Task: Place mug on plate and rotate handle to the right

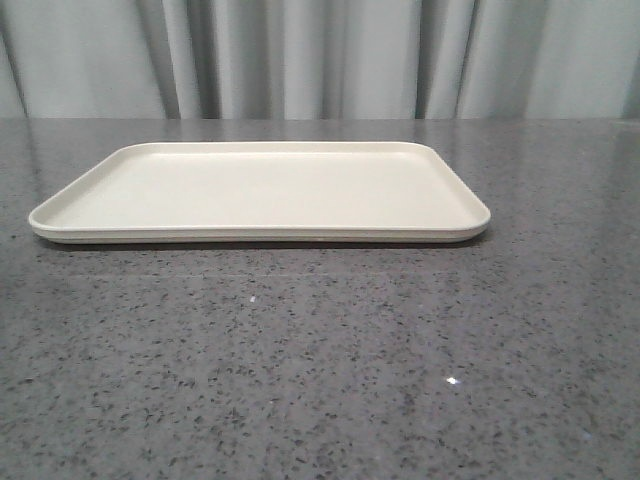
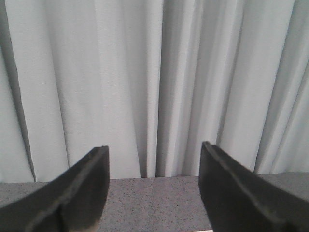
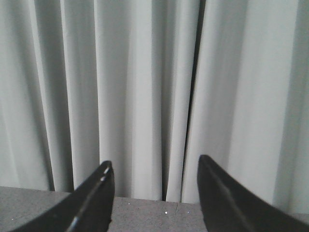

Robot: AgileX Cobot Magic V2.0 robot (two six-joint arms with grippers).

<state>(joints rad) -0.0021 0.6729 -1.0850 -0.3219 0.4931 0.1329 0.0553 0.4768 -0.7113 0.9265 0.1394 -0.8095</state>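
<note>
The cream rectangular plate (image 1: 260,190) lies flat on the grey speckled table in the front view, at the middle toward the back. Nothing stands on it. The mug and its handle are out of view in every frame. Neither gripper shows in the front view. My left gripper (image 2: 153,159) is open and empty, its black fingers wide apart, facing the curtain over the table's far edge. My right gripper (image 3: 155,169) is open and empty too, also facing the curtain.
A grey speckled tabletop (image 1: 320,370) stretches in front of the plate. A pale grey pleated curtain (image 1: 320,55) hangs behind the table's far edge and fills both wrist views (image 2: 145,72) (image 3: 145,72).
</note>
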